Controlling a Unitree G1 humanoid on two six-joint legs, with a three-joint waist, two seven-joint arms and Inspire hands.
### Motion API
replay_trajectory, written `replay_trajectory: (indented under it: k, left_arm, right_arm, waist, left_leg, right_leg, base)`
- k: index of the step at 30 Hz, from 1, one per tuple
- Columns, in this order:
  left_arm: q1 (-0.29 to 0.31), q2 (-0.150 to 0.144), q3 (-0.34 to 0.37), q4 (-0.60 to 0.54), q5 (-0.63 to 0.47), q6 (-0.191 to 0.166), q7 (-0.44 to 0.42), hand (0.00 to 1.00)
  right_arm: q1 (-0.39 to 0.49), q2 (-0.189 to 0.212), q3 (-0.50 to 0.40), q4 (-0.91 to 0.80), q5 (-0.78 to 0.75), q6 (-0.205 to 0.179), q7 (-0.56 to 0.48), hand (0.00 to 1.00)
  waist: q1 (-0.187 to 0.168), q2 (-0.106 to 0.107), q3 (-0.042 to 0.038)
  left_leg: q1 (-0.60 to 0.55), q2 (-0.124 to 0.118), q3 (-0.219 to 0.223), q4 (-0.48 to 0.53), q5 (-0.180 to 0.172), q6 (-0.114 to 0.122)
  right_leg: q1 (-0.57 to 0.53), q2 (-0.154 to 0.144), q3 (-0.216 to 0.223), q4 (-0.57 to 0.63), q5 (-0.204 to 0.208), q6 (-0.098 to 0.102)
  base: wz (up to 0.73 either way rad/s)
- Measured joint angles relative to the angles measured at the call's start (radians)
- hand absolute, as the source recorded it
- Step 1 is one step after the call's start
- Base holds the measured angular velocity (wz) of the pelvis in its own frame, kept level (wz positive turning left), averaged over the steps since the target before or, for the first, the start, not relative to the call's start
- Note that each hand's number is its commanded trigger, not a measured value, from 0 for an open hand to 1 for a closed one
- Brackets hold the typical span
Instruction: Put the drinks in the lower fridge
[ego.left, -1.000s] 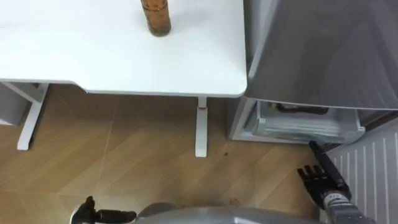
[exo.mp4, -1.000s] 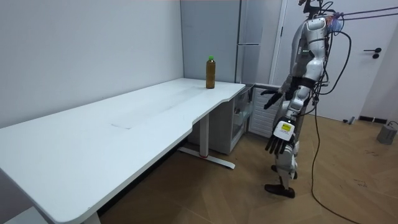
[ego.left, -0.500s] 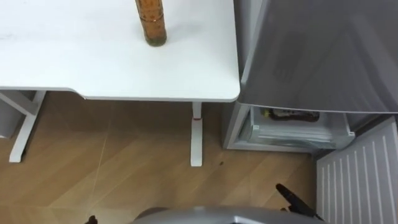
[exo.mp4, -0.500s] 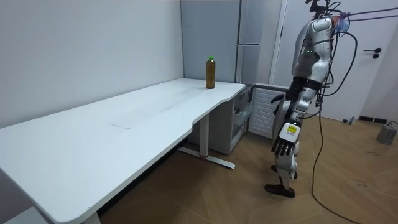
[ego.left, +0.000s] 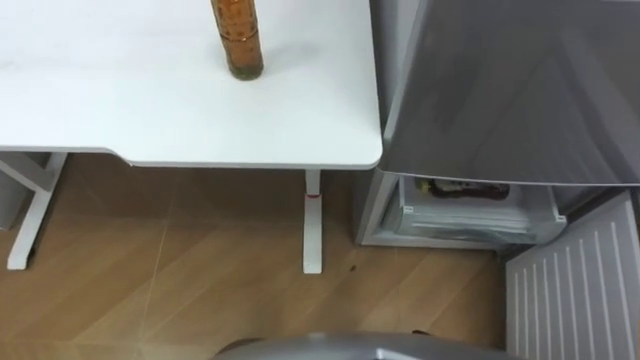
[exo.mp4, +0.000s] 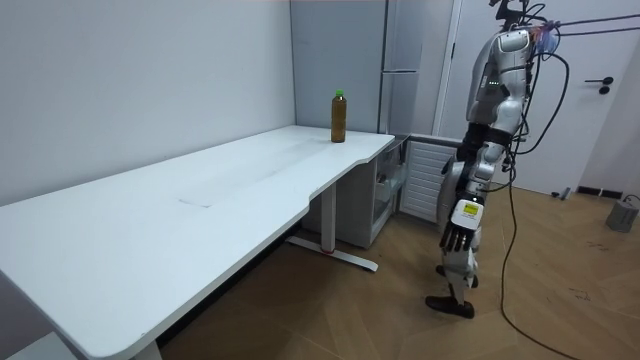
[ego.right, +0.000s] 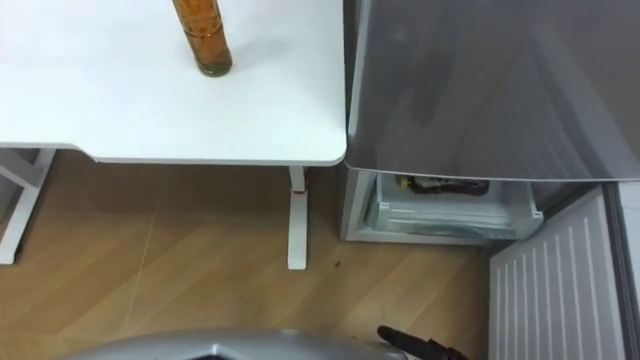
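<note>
A brown drink bottle (ego.left: 236, 40) with a green cap (exo.mp4: 338, 94) stands upright near the far right end of the white table (ego.left: 150, 110). To its right is the grey fridge (ego.left: 500, 90). Its lower compartment is open, with the white door (ego.left: 580, 290) swung out to the right and a drawer (ego.left: 465, 212) showing something dark inside. I stand on the wood floor in front of that door. My left hand (exo.mp4: 458, 225) hangs at my side with relaxed fingers and holds nothing. A straight finger of my right hand (ego.right: 415, 346) shows at the bottom edge, empty.
The table's white leg (ego.left: 312, 225) stands just left of the fridge. A grey wall runs behind the table. A white room door (exo.mp4: 610, 90) and a small grey object (exo.mp4: 622, 213) on the floor are at the room view's right.
My right hand has drawn back from the open fridge door and dropped low. My left hand has left the eye view's bottom edge. The view has shifted slightly; the bottle has not moved.
</note>
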Motion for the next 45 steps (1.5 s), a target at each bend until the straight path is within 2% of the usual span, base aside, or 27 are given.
replay_trajectory:
  k: [3,9,11,13,15,18,21,25,27,28,35,40,45]
  left_arm:
    - [-0.014,-0.001,0.021,-0.008,-0.053,0.011,0.004,0.00]
    - [-0.072,0.000,0.116,-0.064,-0.180,0.000,0.069,0.00]
    - [-0.072,0.001,0.166,-0.158,-0.199,0.001,0.092,0.00]
    - [-0.083,0.006,0.203,-0.255,-0.236,-0.020,0.146,0.00]
    - [-0.093,0.013,0.206,-0.326,-0.251,-0.025,0.196,0.00]
    - [-0.093,0.011,0.238,-0.531,-0.245,-0.034,0.276,0.00]
    - [-0.088,0.015,0.249,-0.705,-0.205,-0.096,0.352,0.00]
    - [-0.076,0.014,0.277,-0.945,-0.187,-0.129,0.438,0.00]
    - [-0.076,0.014,0.277,-1.006,-0.185,-0.151,0.458,0.00]
    - [-0.077,0.014,0.276,-1.041,-0.185,-0.152,0.467,0.00]
    - [-0.091,0.014,0.243,-1.211,-0.169,-0.154,0.456,0.00]
    - [-0.119,0.016,0.180,-1.278,-0.169,-0.156,0.349,0.00]
    - [-0.119,0.016,0.091,-1.276,-0.222,-0.153,0.228,0.00]
  right_arm:
    - [-0.010,0.000,0.000,0.000,-0.003,0.021,-0.031,0.00]
    - [-0.022,-0.010,-0.054,-0.001,-0.085,0.024,-0.041,0.00]
    - [-0.019,-0.010,-0.088,0.000,-0.119,0.025,-0.045,0.00]
    - [-0.023,-0.024,-0.090,-0.003,-0.149,0.025,-0.059,0.00]
    - [-0.023,-0.029,-0.091,-0.010,-0.150,0.018,-0.073,0.00]
    - [-0.011,-0.028,-0.107,-0.015,-0.171,0.011,-0.075,0.00]
    - [0.000,-0.032,-0.124,-0.017,-0.204,-0.018,-0.076,0.00]
    - [0.033,-0.029,-0.126,-0.022,-0.217,-0.042,-0.075,0.00]
    - [0.036,-0.029,-0.126,-0.022,-0.232,-0.045,-0.075,0.00]
    - [0.037,-0.028,-0.127,-0.022,-0.240,-0.045,-0.075,0.00]
    - [0.035,-0.026,-0.127,-0.023,-0.282,-0.045,-0.059,0.00]
    - [0.034,-0.025,-0.126,-0.018,-0.311,-0.045,-0.044,0.00]
    - [0.026,-0.026,-0.116,-0.014,-0.305,-0.045,-0.028,0.00]
  waist:
    - [0.001,-0.001,0.0001]
    - [-0.001,-0.001,0.0007]
    - [-0.001,0.000,0.0013]
    - [0.005,0.002,0.0017]
    - [0.009,0.003,0.0023]
    - [0.021,0.001,0.0018]
    - [0.031,0.008,0.0001]
    - [0.031,0.012,-0.0012]
    - [0.031,0.016,-0.0018]
    - [0.027,0.019,-0.0038]
    - [-0.002,0.012,-0.0043]
    - [-0.020,0.005,-0.0018]
    - [-0.027,0.007,0.0018]
  left_leg:
    - [0.000,-0.001,-0.009,0.003,-0.002,-0.001]
    - [0.001,-0.004,-0.024,0.002,-0.002,-0.001]
    - [0.004,-0.006,-0.028,0.001,-0.002,-0.001]
    - [0.010,-0.006,-0.026,0.000,-0.002,0.000]
    - [0.010,-0.007,-0.029,-0.003,-0.003,0.000]
    - [0.007,-0.008,-0.036,0.001,-0.003,0.000]
    - [0.009,-0.008,-0.033,-0.001,-0.003,0.000]
    - [0.014,-0.008,-0.036,-0.002,-0.003,0.000]
    - [0.013,-0.008,-0.036,-0.005,-0.003,0.000]
    - [0.013,-0.007,-0.036,-0.006,-0.003,0.000]
    - [0.014,-0.005,-0.039,-0.006,-0.003,0.000]
    - [0.015,-0.005,-0.033,-0.001,-0.003,0.000]
    - [0.014,0.004,-0.009,-0.002,-0.003,0.000]
  right_leg:
    - [0.007,0.000,-0.010,-0.001,0.000,0.000]
    - [0.012,-0.002,-0.018,-0.002,-0.002,0.001]
    - [0.022,-0.002,-0.023,-0.003,-0.002,0.001]
    - [0.022,-0.002,-0.019,-0.002,-0.002,0.002]
    - [0.021,-0.003,-0.016,-0.001,-0.003,0.003]
    - [0.020,-0.002,-0.020,-0.001,-0.003,0.003]
    - [0.019,-0.003,-0.017,-0.001,-0.003,0.003]
    - [0.019,-0.002,-0.017,0.001,-0.003,0.003]
    - [0.019,-0.002,-0.015,0.002,-0.003,0.003]
    - [0.019,-0.002,-0.016,0.003,-0.003,0.003]
    - [0.023,-0.001,-0.016,0.015,-0.002,0.002]
    - [0.022,0.000,0.000,0.016,-0.002,0.001]
    - [0.006,0.006,0.027,0.020,0.002,-0.004]
  base:
    - [0.10]
    - [0.04]
    - [0.07]
    - [-0.02]
    - [-0.02]
    - [0.03]
    - [-0.01]
    - [0.00]
    - [0.00]
    - [0.00]
    - [0.01]
    - [-0.05]
    - [-0.14]
